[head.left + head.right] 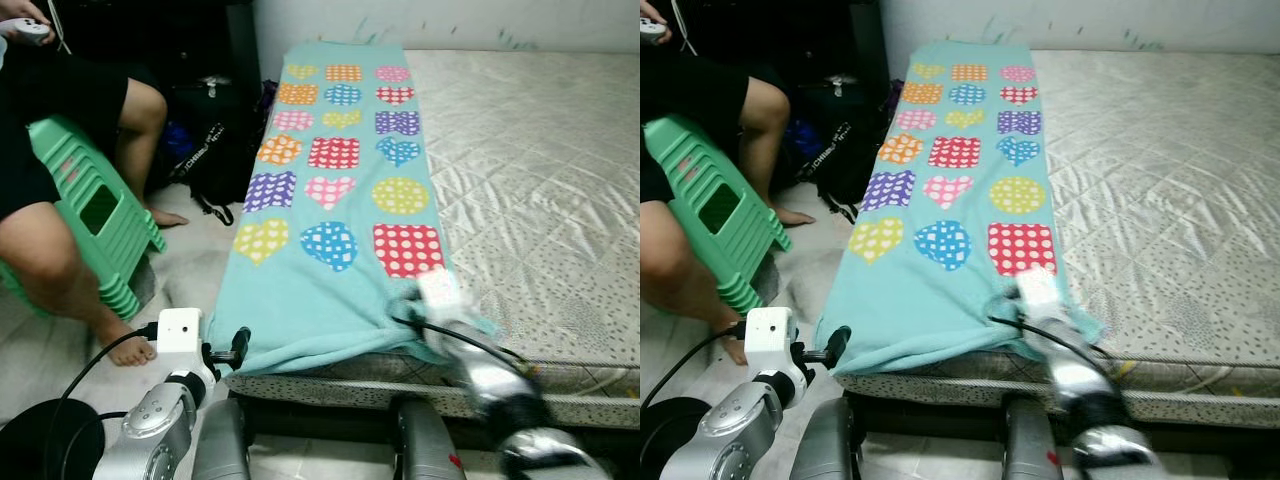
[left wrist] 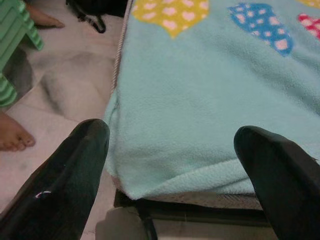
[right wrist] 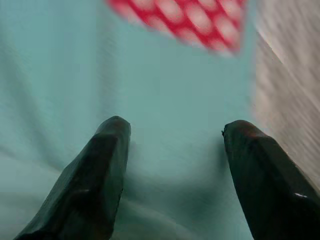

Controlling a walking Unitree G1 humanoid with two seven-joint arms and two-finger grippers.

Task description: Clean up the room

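Blanket [image 1: 335,190] — a teal fleece one patterned with dotted hearts, circles and squares in many colours — lies spread flat along the left side of the mattress [image 1: 540,170], running from the far wall to the near edge, where its hem hangs slightly over the side. We see our left end effector [image 2: 170,150] at the blanket's near left corner, its two black fingers [image 2: 65,175] spread wide with the corner lying between them; whether they touch the cloth we cannot tell. Our right end effector [image 3: 172,135] is over the near right part of the blanket, just short of the red dotted square [image 1: 407,248], its fingers likewise wide apart with teal fleece showing between them — the right arm is blurred in the head views. The mattress beside the blanket is a pale quilted surface. On the floor [image 1: 190,250] to the left, a person [image 1: 60,170] sits on a green plastic stool [image 1: 100,215], bare feet on the pale floor, holding a small controller [image 1: 28,30]. A black bag [image 1: 205,150] rests against the bed's side beyond the stool.
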